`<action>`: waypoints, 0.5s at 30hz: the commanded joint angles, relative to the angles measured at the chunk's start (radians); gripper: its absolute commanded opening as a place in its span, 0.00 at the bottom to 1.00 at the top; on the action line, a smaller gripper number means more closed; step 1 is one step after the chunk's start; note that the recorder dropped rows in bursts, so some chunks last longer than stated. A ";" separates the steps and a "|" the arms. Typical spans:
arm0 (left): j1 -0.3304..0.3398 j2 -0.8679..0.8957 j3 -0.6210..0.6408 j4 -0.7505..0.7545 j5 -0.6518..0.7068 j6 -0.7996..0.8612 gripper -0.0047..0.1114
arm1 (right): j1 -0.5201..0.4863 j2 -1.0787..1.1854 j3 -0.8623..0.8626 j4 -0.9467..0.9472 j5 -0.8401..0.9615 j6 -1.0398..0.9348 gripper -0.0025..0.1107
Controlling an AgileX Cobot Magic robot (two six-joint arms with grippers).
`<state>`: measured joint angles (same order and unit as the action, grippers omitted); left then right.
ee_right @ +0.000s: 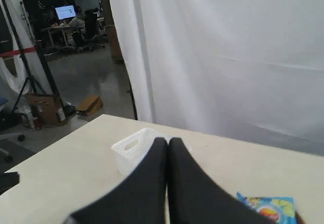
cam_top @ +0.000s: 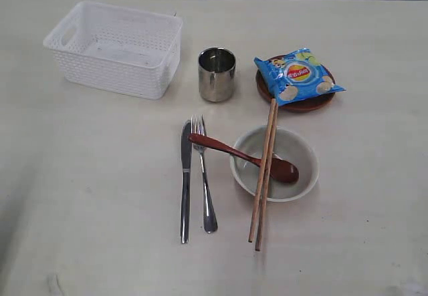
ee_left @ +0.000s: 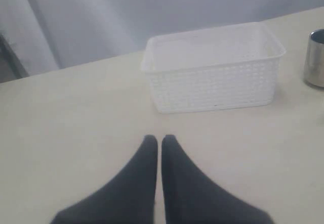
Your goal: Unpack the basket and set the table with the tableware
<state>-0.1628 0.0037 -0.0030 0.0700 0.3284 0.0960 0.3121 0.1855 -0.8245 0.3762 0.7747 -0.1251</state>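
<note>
The white basket [cam_top: 115, 47] stands empty at the far left of the table [cam_top: 87, 196]. A steel cup [cam_top: 217, 74] stands beside it. A brown plate [cam_top: 297, 101] carries a blue crisp bag [cam_top: 299, 75]. Knife [cam_top: 185, 179] and fork [cam_top: 204, 176] lie side by side in front. The red-brown spoon [cam_top: 241, 156] rests across the fork into the pale bowl [cam_top: 294, 145], and two chopsticks [cam_top: 264, 176] lie across the bowl's rim. My left gripper [ee_left: 160, 139] is shut and empty, short of the basket [ee_left: 215, 75]. My right gripper [ee_right: 167, 141] is shut and empty, high above the table. Neither arm shows in the exterior view.
A white curtain [ee_right: 228, 47] hangs behind the table's far edge. Bare tabletop lies at the front left and along the right side. The cup [ee_left: 315, 57] shows at the edge of the left wrist view, and the crisp bag [ee_right: 268, 207] in the right wrist view.
</note>
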 commanded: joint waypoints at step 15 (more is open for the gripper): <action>0.001 -0.004 0.003 0.000 -0.007 0.002 0.07 | -0.190 -0.185 0.752 -0.405 -0.803 -0.077 0.02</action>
<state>-0.1628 0.0037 -0.0030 0.0700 0.3284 0.0960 0.1433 0.0048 -0.1480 0.0066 -0.0262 -0.1899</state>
